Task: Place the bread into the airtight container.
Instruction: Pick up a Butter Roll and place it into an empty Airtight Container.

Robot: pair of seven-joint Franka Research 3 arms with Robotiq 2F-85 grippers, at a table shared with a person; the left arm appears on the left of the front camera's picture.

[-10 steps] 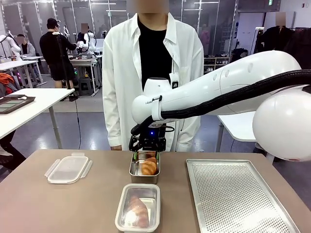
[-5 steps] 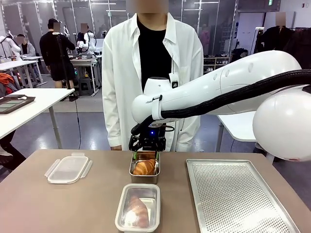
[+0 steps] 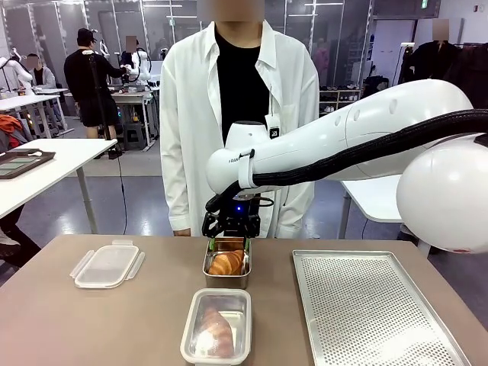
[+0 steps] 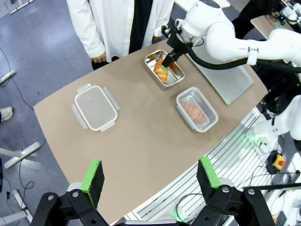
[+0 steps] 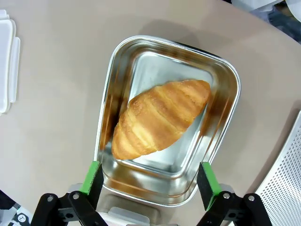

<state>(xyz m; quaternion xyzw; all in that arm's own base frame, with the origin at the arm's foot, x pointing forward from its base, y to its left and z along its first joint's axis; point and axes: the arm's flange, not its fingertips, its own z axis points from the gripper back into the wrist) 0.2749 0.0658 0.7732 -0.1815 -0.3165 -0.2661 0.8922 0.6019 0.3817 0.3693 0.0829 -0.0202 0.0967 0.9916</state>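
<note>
Counter (image 3: 91, 320): steel tin (image 5: 221, 117) at far middle, croissant (image 5: 160, 117) lying diagonal inside.
Right end effector (image 5: 148, 181) wide open, empty, hovering above tin.
Croissant likely light, flaky, crushable; grip gently across thick middle.
Left end effector (image 4: 149, 176) open, high, empty.

Counter (image 3: 91, 320): I see it across the lower half of the front view.
Steel pan (image 3: 226, 273): middle of the frame; a croissant (image 3: 228, 262) lies in it.
Airtight container (image 3: 217, 326): bottom centre, just before the steel pan, a second bread (image 3: 216, 329) inside.
Lid (image 3: 107, 264): left of the pan, lying apart on the counter.
Perforated tray (image 3: 374, 309): lower right, beside pan and container.
Right pincer (image 3: 229, 238): over the pan's far end, jaws spread.
Person (image 3: 238, 114): behind the counter, upper centre.
Left pincer (image 4: 149, 173): I have it high above the counter's near edge, jaws apart.
</note>
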